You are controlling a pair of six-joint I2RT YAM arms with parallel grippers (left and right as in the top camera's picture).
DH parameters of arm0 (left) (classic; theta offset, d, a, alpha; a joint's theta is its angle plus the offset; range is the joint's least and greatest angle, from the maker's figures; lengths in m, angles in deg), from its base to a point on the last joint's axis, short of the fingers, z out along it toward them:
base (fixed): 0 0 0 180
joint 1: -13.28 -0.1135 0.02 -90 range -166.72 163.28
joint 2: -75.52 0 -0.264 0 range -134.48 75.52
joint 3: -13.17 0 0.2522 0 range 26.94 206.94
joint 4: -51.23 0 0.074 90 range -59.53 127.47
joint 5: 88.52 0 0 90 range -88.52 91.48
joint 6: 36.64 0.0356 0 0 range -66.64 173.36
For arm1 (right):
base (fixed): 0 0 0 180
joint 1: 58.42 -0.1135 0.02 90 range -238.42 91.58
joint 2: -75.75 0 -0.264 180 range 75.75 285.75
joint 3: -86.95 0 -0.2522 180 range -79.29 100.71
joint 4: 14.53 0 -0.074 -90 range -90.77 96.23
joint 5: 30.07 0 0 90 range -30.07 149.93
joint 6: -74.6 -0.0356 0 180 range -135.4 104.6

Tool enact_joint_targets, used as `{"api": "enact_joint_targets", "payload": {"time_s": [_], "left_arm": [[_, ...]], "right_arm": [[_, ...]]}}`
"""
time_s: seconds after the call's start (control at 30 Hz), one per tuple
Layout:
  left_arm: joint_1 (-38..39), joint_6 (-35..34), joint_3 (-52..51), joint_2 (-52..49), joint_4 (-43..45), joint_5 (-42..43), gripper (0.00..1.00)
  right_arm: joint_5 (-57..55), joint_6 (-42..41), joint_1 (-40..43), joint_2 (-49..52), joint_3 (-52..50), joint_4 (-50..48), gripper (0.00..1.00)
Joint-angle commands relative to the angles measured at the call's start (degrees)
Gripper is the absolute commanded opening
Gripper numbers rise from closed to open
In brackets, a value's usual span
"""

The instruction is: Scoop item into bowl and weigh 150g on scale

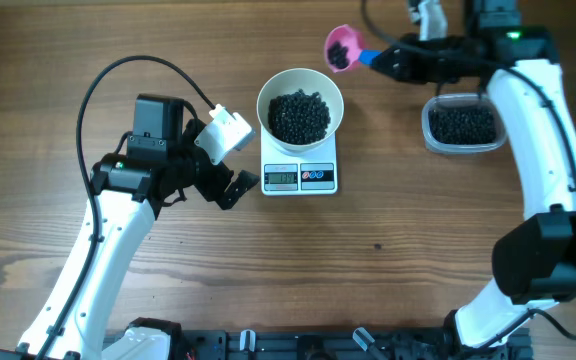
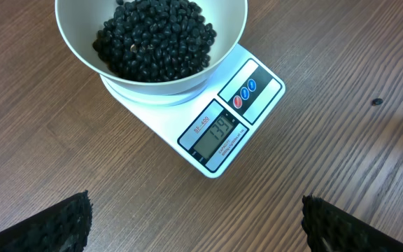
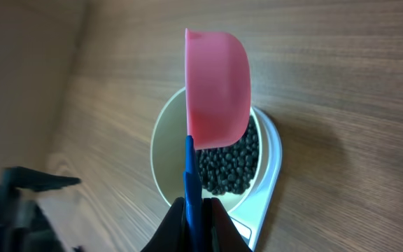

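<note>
Left claw spread, empty. Scale just ahead of it, bowl on top, beans inside. Right claw pinching scoop by its handle, bowl just beyond.

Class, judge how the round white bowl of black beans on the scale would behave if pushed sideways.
Likely steady: the round white bowl holds many small black beans. It may slide on the smooth white scale.
</note>
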Motion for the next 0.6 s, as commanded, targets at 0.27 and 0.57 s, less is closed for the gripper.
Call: {"api": "enact_joint_targets", "payload": {"time_s": [0.27, 0.57], "left_arm": [[0.22, 1.07, 0.04, 0.74, -0.02, 0.5, 1.0], [0.22, 1.07, 0.04, 0.74, 0.0, 0.5, 1.0]], "right_arm": [[17.46, 0.55, 11.43, 0.72, 1.49, -0.17, 0.04], [13.22, -0.68, 6.4, 0.72, 1.49, -0.26, 0.04]]}}
